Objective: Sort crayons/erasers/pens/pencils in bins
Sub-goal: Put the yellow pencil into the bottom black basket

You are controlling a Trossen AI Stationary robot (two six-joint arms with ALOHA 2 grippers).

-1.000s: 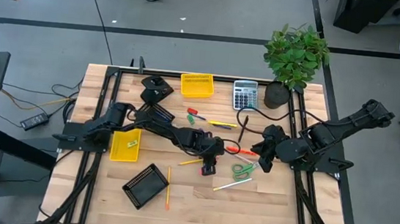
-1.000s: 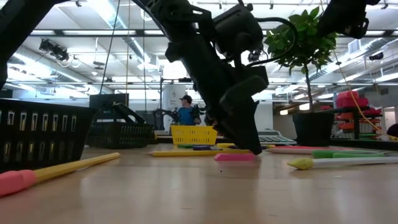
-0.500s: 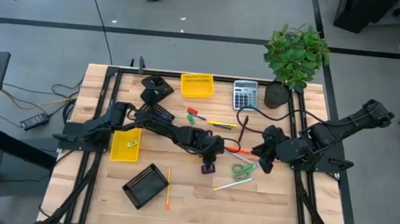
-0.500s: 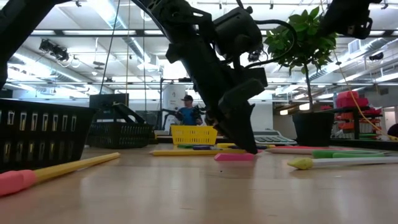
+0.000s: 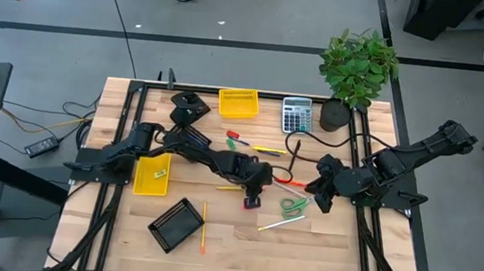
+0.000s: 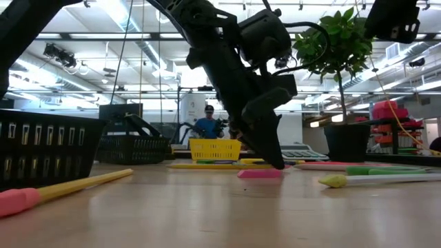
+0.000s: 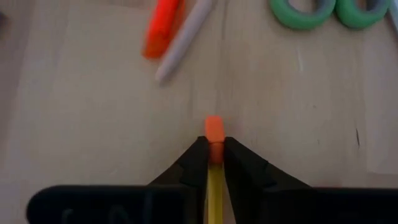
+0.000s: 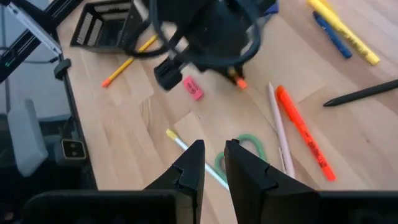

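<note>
**Q:** What lies around you, and is anything in the way?

**A:** I take the green-handled scissors (image 7: 323, 12) as my mark. An orange marker (image 7: 163, 28) and a white pen (image 7: 183, 40) lie side by side just beside their handles. A pink eraser (image 6: 260, 174) lies near the scissors too, just beside my left gripper (image 7: 213, 146). My right gripper (image 8: 213, 163) hovers over the scissors, fingers a narrow gap apart with nothing between them. The wood between my left fingers and the marker is bare.

**Q:** And the thing you are after?

**A:** A pencil (image 7: 214, 132), near the scissors on my left arm's side. It has a thin yellow shaft and an orange eraser end. My left fingers are pinched tight on it just behind that end, low at the table top.
</note>
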